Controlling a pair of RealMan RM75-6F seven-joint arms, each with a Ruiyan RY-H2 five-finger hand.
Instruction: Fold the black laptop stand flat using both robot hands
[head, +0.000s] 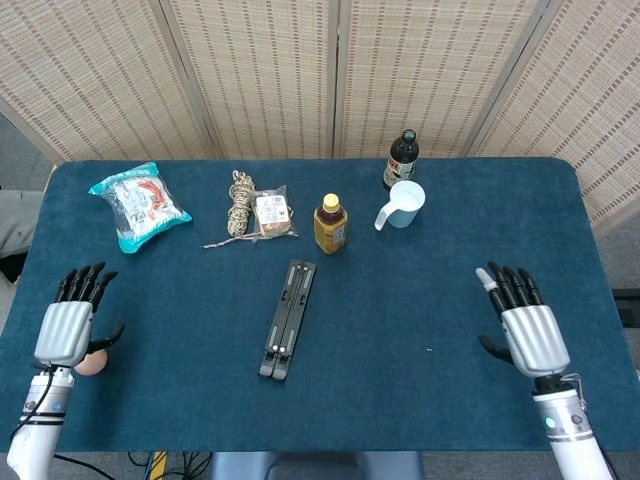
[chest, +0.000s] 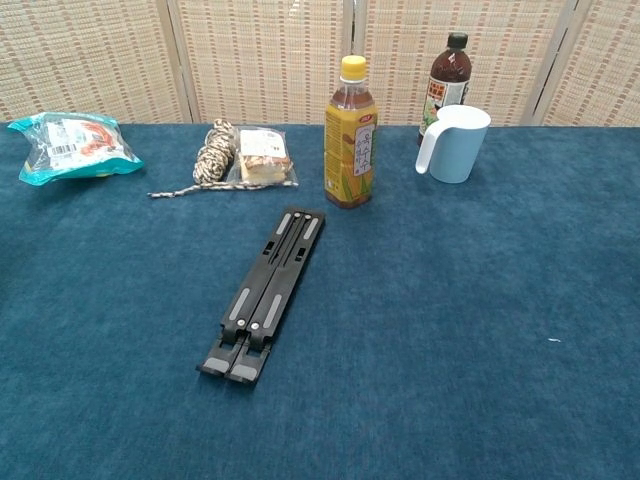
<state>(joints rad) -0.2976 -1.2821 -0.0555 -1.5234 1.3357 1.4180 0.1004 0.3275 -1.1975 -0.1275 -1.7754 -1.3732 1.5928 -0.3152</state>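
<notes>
At the middle of the blue cloth-covered table (head: 440, 270), the black folding laptop stand (head: 288, 318) lies flat, collapsed into one long narrow bar, running from near the front edge up toward the bottles, and nothing is touching it. Out wide on the left, the left hand (head: 67, 322) sits near the table's front left corner, palm down, fingers straight and spread, holding nothing; a small round pinkish object (head: 90, 363) sits just beside its thumb, and what it is, hard to say. Over on the far right, the right hand (head: 527, 322) mirrors it, fingers extended and apart, nothing in its grasp, well clear of the stand. Neither hand shows in the chest view. Behind the stand, a yellow-capped bottle of amber drink (chest: 351, 133) stands upright just beyond its far end. Further right, a pale blue plastic mug (chest: 455, 143) stands in front of a dark glass bottle (chest: 446, 72). To the left, a coil of speckled rope (chest: 212, 154) lies touching a clear-wrapped snack packet (chest: 263, 150), and a teal snack bag (chest: 72, 146) rests near the left edge.
</notes>
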